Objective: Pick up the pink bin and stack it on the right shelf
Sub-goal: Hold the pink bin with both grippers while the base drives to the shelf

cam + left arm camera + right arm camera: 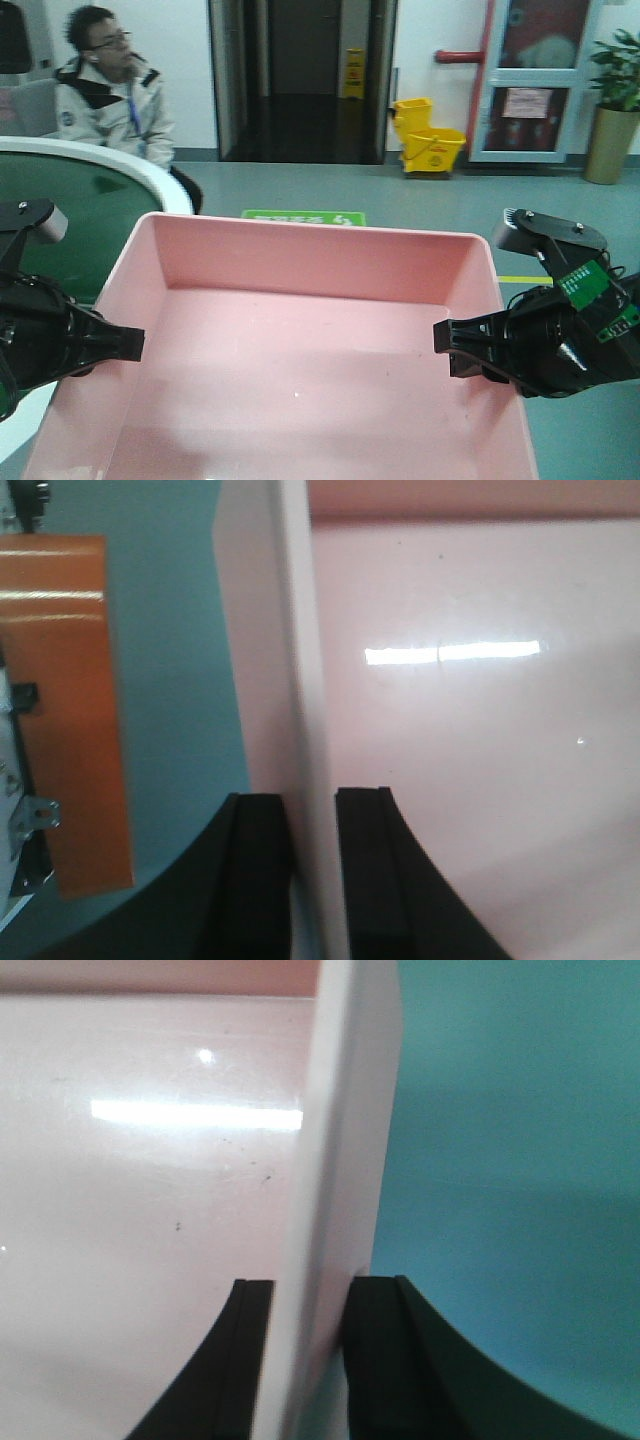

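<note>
The pink bin [300,370] fills the middle of the front view and hangs above the teal floor between my two arms. My left gripper [135,345] is shut on its left wall; in the left wrist view the two black fingers [262,880] straddle that wall, with the gripper [310,805] centred on the rim. My right gripper [442,350] is shut on the right wall; in the right wrist view the gripper [310,1290] pinches the pale rim. The bin's inside [460,730] [150,1210] is bare. The right shelf is out of view.
The green conveyor belt [70,205] with a white rim curves at the left. A seated person [110,95] is behind it. A yellow mop bucket [428,138] and a potted plant [612,110] stand at the back. An orange panel [70,700] lies left of the bin.
</note>
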Controlling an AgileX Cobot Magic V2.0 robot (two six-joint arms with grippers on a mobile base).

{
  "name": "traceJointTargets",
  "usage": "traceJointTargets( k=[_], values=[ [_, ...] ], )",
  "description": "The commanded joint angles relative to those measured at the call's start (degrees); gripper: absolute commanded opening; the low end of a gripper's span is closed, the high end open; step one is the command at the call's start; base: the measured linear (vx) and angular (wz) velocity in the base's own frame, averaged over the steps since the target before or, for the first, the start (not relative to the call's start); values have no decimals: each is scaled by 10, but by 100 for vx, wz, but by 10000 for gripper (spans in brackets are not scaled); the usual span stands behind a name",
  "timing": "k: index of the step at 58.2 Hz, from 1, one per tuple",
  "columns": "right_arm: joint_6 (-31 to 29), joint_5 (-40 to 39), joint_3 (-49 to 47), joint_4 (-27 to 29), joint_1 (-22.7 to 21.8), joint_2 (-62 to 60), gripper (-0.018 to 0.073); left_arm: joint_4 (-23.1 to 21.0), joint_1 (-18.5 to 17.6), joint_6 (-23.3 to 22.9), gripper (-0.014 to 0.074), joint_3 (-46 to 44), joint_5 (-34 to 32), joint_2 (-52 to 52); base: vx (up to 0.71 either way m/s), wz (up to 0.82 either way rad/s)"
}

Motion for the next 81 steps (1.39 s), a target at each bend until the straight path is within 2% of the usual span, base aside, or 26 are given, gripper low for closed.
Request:
traceJointTargets(
  k=[1, 43, 81],
  values=[
    [5, -22, -21, -15, -7, -17, -8, -20, -1, 7, -5, -18, -43, -22, 14, -44],
    [5, -13, -21, -15, -7, -17, -8, -20, -1, 7, -5, -18, -43, -22, 26, -38],
    [5, -14, -21, -15, -7, -17, -8, -20, -1, 7, -5, -18, -43, -22, 43, -12]
  ],
)
